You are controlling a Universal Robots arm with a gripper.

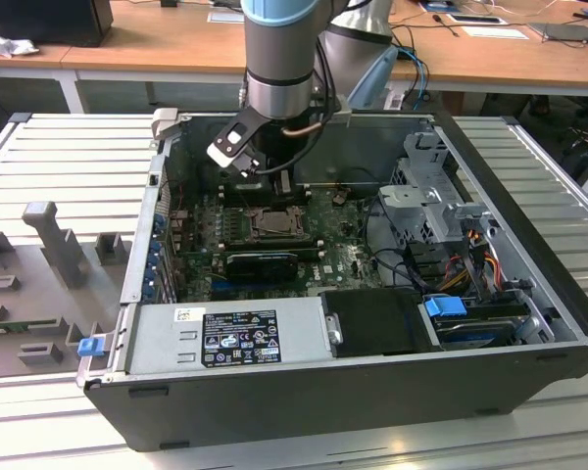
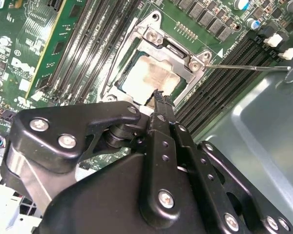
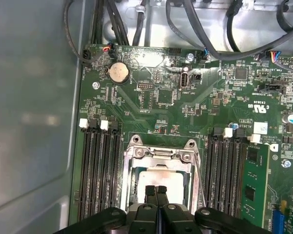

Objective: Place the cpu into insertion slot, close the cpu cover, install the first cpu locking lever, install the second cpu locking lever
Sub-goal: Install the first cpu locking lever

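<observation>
The gripper (image 3: 156, 191) is closed finger to finger, nothing held, its tips at the edge of the cpu (image 3: 162, 176); the chip is seated in the insertion slot (image 3: 133, 185), framed by the cpu cover (image 3: 161, 155). It is judged light, stiff, fragile underneath — best taken by its edges.

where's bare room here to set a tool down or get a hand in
Bare ribbed table on the exterior view's right of the case; inside, the flat black panel beside the power supply. Crowded: the gripper over the cpu, cables by the drive cage.
</observation>
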